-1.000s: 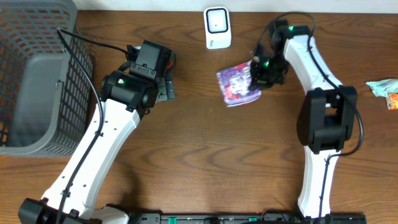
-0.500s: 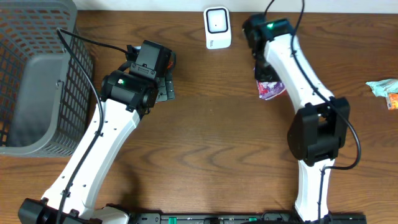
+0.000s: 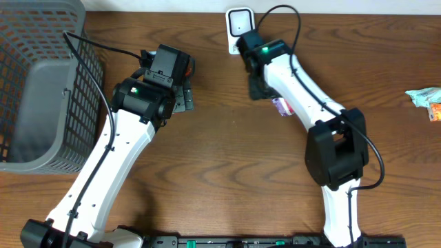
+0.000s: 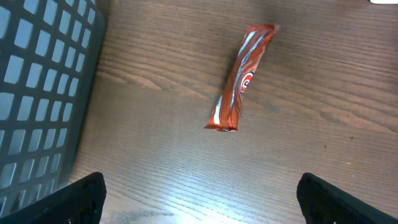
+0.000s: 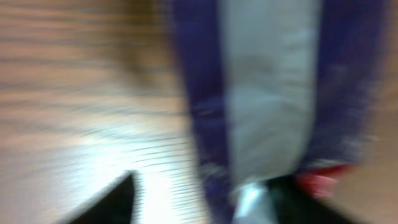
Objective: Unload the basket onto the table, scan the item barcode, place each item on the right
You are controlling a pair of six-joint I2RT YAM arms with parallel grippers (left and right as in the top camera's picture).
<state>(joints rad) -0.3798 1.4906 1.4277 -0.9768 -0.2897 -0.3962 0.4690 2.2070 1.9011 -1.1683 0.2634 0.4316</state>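
The item, a purple and grey packet (image 3: 282,105), shows only as a small corner beside my right arm on the table. In the blurred right wrist view the packet (image 5: 267,93) fills the right side, lying over the right finger. The right gripper (image 5: 205,186) has its fingers apart, with bare wood between the left finger and the packet. From above, the right gripper (image 3: 258,87) is just below the white scanner (image 3: 240,26). My left gripper (image 4: 199,199) stands wide open over the table with nothing in it.
An orange-red snack bar (image 4: 241,78) lies ahead of the left gripper. A grey mesh basket (image 3: 38,76) fills the far left, and the basket (image 4: 43,93) also shows in the left wrist view. Teal packets (image 3: 426,98) sit at the right edge.
The right arm has swung left across the table with the purple packet to just below the scanner. Its jaws have come apart. The left arm has not moved.
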